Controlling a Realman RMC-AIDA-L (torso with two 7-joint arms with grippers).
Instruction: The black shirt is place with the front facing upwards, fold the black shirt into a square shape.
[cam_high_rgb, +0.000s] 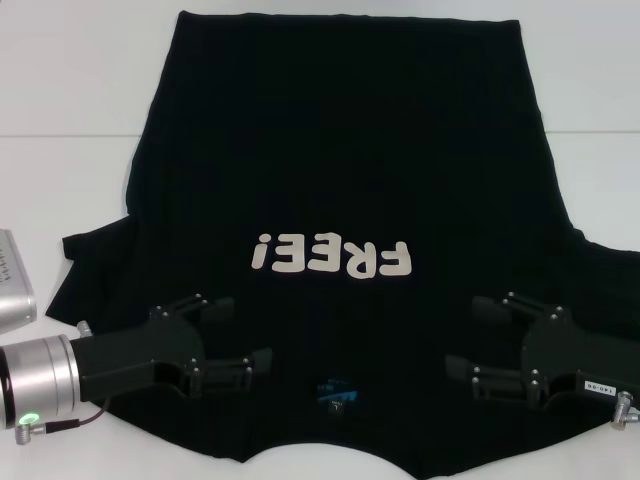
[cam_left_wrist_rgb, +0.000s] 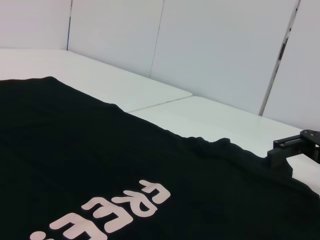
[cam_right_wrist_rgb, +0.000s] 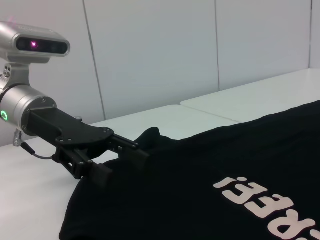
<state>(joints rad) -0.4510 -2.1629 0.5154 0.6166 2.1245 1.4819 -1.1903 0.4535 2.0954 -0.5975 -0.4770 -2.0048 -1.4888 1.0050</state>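
Now | black shirt (cam_high_rgb: 340, 160) flat | left hand (cam_high_rgb: 245, 335), right hand (cam_high_rgb: 465, 335) open over shoulders

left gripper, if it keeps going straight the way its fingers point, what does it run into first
The left gripper points across the black shirt toward the right gripper, whose open fingers face back. It is over shirt fabric along that line and tilts down, though height above the cloth is unclear, so whether the shirt or the right gripper comes first is unclear too.
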